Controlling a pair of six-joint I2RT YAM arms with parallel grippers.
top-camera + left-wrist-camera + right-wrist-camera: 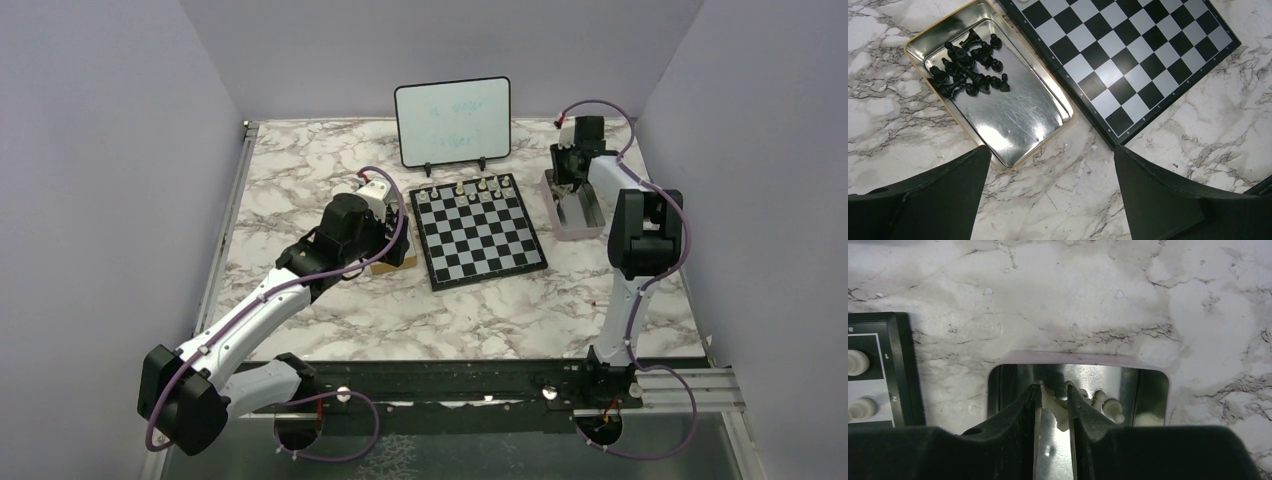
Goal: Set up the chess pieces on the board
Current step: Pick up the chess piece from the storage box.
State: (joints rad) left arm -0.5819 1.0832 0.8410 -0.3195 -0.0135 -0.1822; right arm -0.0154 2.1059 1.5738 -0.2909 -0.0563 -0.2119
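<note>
The board (478,232) lies mid-table, with several white chess pieces (470,188) standing on its far row; two more (855,362) show at its edge in the right wrist view. My right gripper (1054,392) reaches into a pale tin (1148,385) right of the board, its fingers still part open around a white chess piece (1052,401). More white pieces (1108,405) lie beside it in the tin. My left gripper (1050,155) hangs open over bare marble, between the board's near corner (1128,55) and a gold-rimmed tin (1018,120) that holds black pieces (968,65).
A white black-framed whiteboard (452,120) stands on its stand behind the board. Purple walls close in the table on three sides. The left arm (350,225) covers most of the black pieces' tin in the top view.
</note>
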